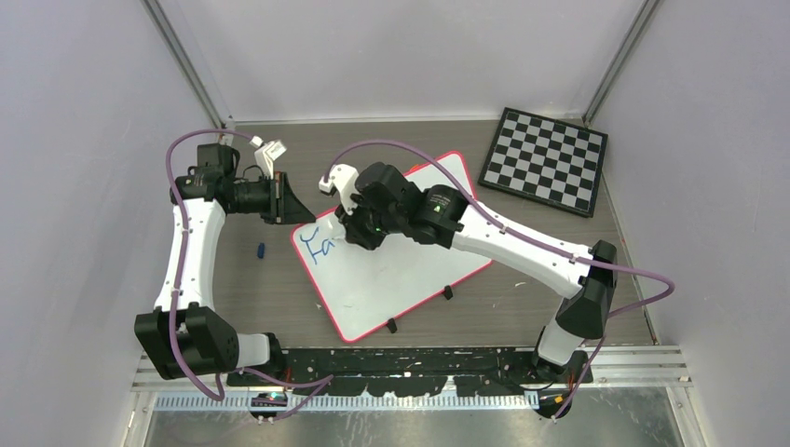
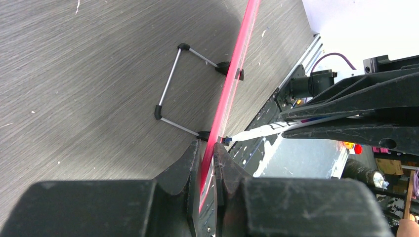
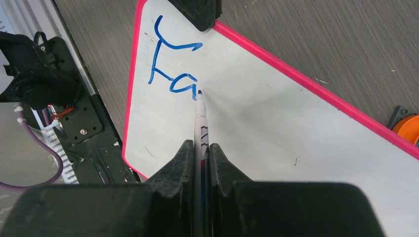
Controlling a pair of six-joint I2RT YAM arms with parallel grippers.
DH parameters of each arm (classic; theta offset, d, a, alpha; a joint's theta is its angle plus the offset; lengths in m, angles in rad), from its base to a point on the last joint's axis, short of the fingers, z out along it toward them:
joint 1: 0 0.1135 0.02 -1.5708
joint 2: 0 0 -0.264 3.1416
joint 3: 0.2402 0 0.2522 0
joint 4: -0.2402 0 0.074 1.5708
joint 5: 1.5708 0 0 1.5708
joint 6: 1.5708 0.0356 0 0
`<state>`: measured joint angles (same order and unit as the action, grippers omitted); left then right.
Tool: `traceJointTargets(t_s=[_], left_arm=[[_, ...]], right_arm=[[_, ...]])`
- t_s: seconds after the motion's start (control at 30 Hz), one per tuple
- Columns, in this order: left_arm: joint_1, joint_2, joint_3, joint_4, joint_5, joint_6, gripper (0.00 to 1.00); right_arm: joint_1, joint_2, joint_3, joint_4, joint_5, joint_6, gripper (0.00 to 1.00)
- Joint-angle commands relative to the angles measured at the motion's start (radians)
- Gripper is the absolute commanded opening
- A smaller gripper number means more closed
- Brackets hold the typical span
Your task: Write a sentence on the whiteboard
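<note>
Nearest you, the whiteboard point(image 1: 401, 251) lies tilted on the table, with two black clips point(image 1: 391, 326) on its near rim. Your right gripper point(image 3: 200, 148) reaches over the board's left half, its fingers closed tight on a marker point(image 3: 201, 118) whose tip touches the white surface. Just beyond that tip is the sentence point(image 3: 173, 64) so far: only "Ya" in blue, close to the board's left corner. That puts you right at the start, I'd judge. The rest of the first word and all the other words are not yet written, and most of the board is bare. A small blue piece point(image 1: 262, 250), perhaps the cap, lies just left of the board. Farther on, your left gripper point(image 2: 206, 148) clamps the board's pink rim at its far-left edge. A chessboard point(image 1: 545, 160) sits beyond the board's far-right corner.
</note>
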<state>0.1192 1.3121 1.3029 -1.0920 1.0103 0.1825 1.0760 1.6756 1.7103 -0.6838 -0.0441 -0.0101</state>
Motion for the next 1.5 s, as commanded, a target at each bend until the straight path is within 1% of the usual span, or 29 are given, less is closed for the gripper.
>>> traceJointTargets(t_s=[0.0, 0.1, 0.17, 0.27, 0.5, 0.6, 0.87, 1.1, 1.2, 1.47], left_arm=[[-0.014, -0.017, -0.007, -0.024, -0.001, -0.012, 0.0], [-0.015, -0.017, -0.005, -0.023, -0.003, -0.012, 0.0], [-0.015, -0.017, -0.006, -0.024, -0.003, -0.011, 0.0], [-0.015, -0.017, -0.007, -0.023, -0.003, -0.01, 0.0], [-0.015, -0.015, -0.007, -0.023, -0.004, -0.01, 0.0], [-0.015, -0.012, -0.006, -0.024, -0.004, -0.012, 0.0], [-0.015, -0.014, -0.007, -0.024, -0.008, -0.012, 0.0], [-0.016, -0.017, -0.005, -0.026, -0.009, -0.012, 0.0], [-0.016, -0.017, -0.008, -0.025, -0.007, -0.012, 0.0], [-0.018, -0.016, -0.003, -0.026, -0.003, -0.012, 0.0]], right_arm=[[-0.005, -0.003, 0.048, 0.026, 0.022, -0.014, 0.0], [-0.006, 0.009, 0.042, 0.03, 0.041, -0.026, 0.0], [-0.01, 0.012, 0.036, 0.03, 0.08, -0.029, 0.0], [-0.023, 0.003, 0.019, 0.03, 0.088, -0.031, 0.0], [-0.052, -0.033, -0.025, 0.031, 0.092, -0.037, 0.0], [-0.053, -0.033, -0.028, 0.028, 0.07, -0.031, 0.0], [-0.018, -0.018, -0.044, 0.032, 0.058, -0.032, 0.0], [-0.017, -0.037, -0.076, 0.019, 0.06, -0.048, 0.0], [-0.016, -0.049, -0.06, 0.009, 0.07, -0.058, 0.0], [-0.017, -0.046, 0.056, -0.026, 0.058, -0.054, 0.0]])
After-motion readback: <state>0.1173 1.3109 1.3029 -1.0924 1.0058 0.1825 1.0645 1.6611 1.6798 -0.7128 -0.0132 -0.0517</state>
